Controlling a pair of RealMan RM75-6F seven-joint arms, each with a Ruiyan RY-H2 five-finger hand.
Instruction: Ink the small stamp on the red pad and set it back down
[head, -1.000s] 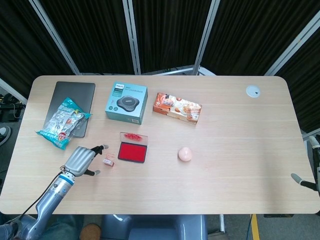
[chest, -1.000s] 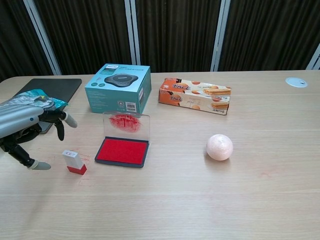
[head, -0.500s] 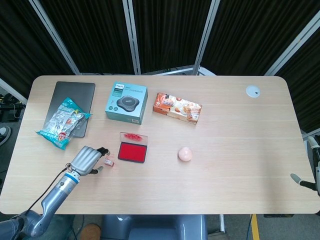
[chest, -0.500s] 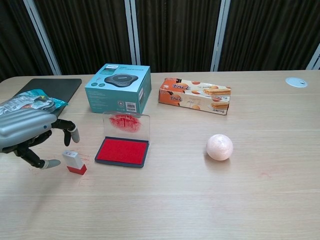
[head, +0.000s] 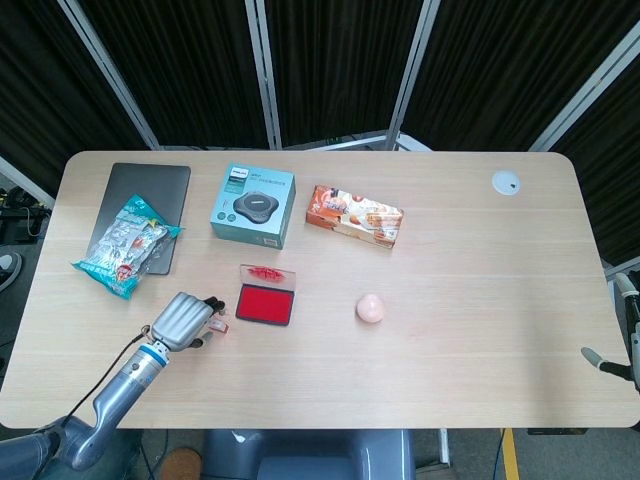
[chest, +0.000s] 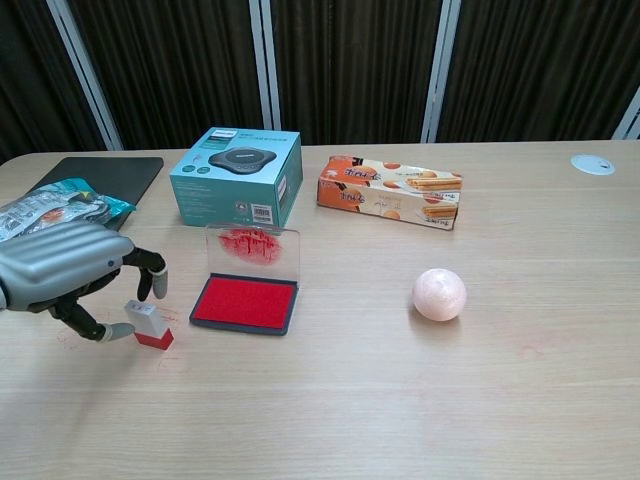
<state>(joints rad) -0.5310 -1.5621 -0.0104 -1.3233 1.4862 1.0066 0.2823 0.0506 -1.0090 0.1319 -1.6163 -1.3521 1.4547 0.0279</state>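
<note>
The small stamp (chest: 147, 323), white with a red base, stands upright on the table just left of the open red ink pad (chest: 246, 302). The pad's clear lid (chest: 252, 248) is propped up behind it and smeared with red. My left hand (chest: 65, 270) hovers low at the stamp's left, fingers curled over it. The thumb tip touches the stamp's left side and one fingertip sits just behind its top. In the head view the left hand (head: 183, 318) partly hides the stamp (head: 218, 324) beside the pad (head: 265, 305). Only a sliver of my right hand (head: 600, 358) shows at the right edge.
A teal box (head: 253, 205) and a biscuit box (head: 354, 215) stand behind the pad. A pink ball (head: 370, 308) lies to the pad's right. A snack bag (head: 125, 245) rests on a dark laptop (head: 140, 195) at the far left. A white disc (head: 506, 182) sits far right.
My left hand has moved right toward the stamp and its fingers have curled in around it; the thumb now touches the stamp. The stamp has not moved.
</note>
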